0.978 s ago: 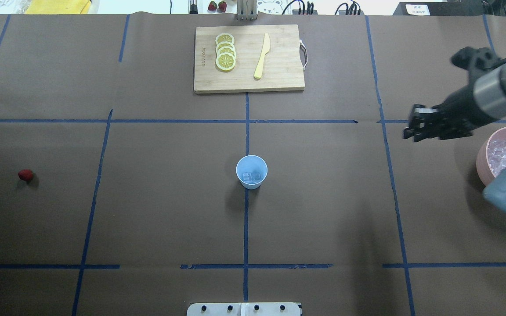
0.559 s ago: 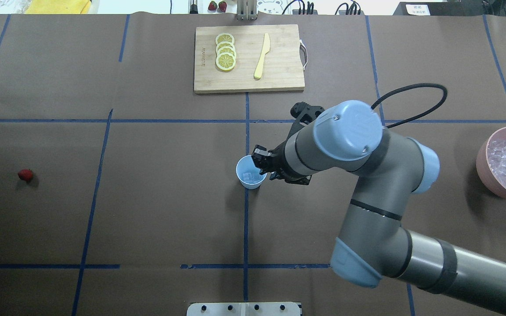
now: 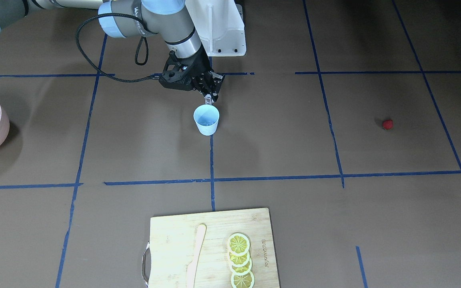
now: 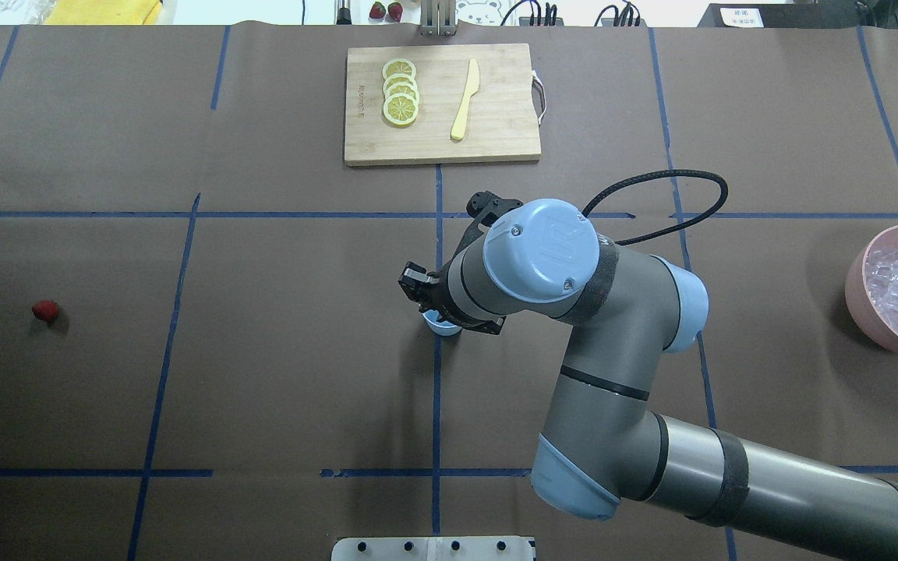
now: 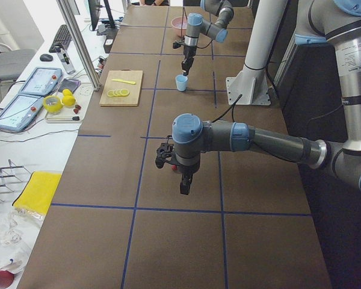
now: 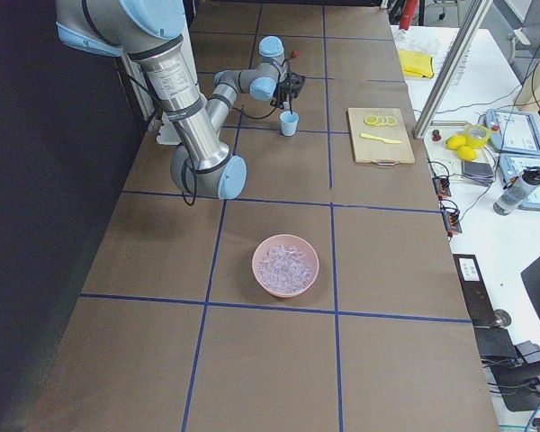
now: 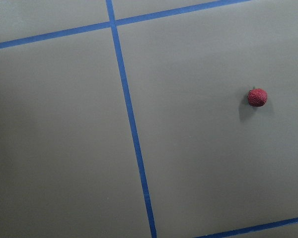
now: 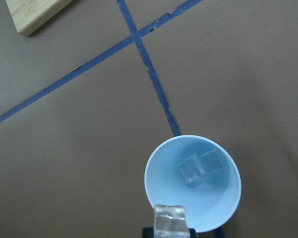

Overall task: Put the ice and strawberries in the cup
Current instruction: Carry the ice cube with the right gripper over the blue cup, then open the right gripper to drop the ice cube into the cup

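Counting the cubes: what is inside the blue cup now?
Two ice cubes lie on the floor of the cup. A third cube, held by the right gripper over the rim, hides part of the inside wall.

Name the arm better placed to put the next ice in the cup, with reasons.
Right. Its jaws hold an ice cube just above the cup rim; the left arm hangs far off, near the strawberry.

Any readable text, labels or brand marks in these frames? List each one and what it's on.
Nothing reads in full.
"WA…": white lettering on a grey link of the right arm; the rest is blurred.
Cutting board: a brand mark along one edge, too small to read.
White sign beyond the table's far edge: print too small to read.
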